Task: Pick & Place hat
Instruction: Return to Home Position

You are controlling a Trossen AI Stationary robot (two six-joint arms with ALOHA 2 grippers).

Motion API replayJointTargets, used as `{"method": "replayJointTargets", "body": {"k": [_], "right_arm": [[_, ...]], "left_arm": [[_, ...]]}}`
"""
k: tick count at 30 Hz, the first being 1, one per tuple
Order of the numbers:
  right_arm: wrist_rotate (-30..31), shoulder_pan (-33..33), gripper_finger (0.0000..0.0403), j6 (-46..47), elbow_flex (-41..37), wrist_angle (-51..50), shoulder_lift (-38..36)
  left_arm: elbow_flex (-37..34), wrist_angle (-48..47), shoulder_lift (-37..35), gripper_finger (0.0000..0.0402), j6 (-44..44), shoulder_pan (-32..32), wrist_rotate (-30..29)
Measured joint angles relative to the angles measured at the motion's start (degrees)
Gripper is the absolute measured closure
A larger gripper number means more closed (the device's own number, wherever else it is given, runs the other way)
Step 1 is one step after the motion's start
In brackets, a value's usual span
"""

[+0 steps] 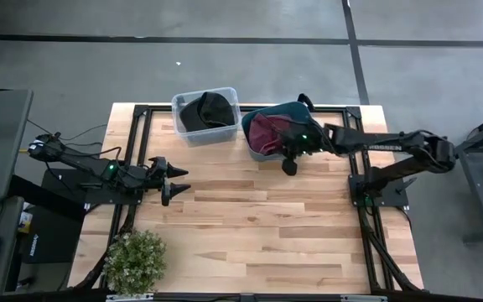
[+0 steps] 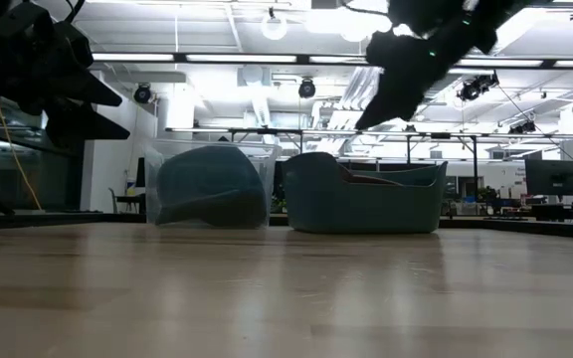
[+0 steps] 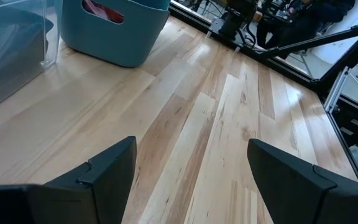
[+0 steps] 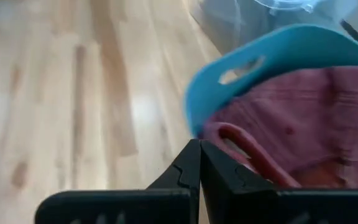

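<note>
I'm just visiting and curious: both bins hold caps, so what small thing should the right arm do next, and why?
Probably draw the right hand back toward its own side. It hangs shut and empty by the blue bin, with the red cap inside. The black cap lies in the transparent bin, and the left hand waits open on the left.

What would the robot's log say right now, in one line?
left gripper: open, table's left | right gripper: shut, empty, beside blue bin | red cap: in blue bin | black cap: in transparent bin
</note>
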Motion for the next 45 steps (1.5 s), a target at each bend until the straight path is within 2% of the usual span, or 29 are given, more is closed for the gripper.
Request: {"method": "replayJointTargets", "body": {"k": [6,13,21,24,26,29,34,45], "right_arm": [[-2.70,0.02,0.0402,3.37,-12.99,15.32,-8.77],[-2.45,0.09,0.0403,6.11,-23.57,25.71,-21.93],[0.56,0.66,0.0403,7.43,-32.39,34.19,-34.79],[1.35,3.06,0.0403,8.25,-36.45,42.03,-36.94],[4.49,5.74,0.0403,8.30,-38.82,45.23,-37.61],[11.13,10.00,0.0403,7.55,-41.74,46.70,-37.91],[15.76,14.11,0.0403,6.88,-44.05,48.62,-38.17],[15.54,14.71,0.0403,7.24,-44.34,49.15,-38.16]], "left_arm": [[0.00,-0.02,0.00,0.0110,0.01,0.01,0.00],[0.01,0.00,-0.02,0.0110,0.01,0.01,0.00],[0.00,0.00,-0.02,0.0110,-0.01,-0.01,0.00],[0.00,0.00,-0.02,0.0110,-0.01,0.01,0.00],[0.00,0.00,0.00,0.0110,0.01,-0.01,0.00],[0.00,0.00,-0.02,0.0110,0.01,-0.01,0.00],[0.01,-0.01,0.00,0.0110,0.01,0.00,0.00],[0.00,0.00,-0.02,0.0110,0.00,0.00,0.00]]}}
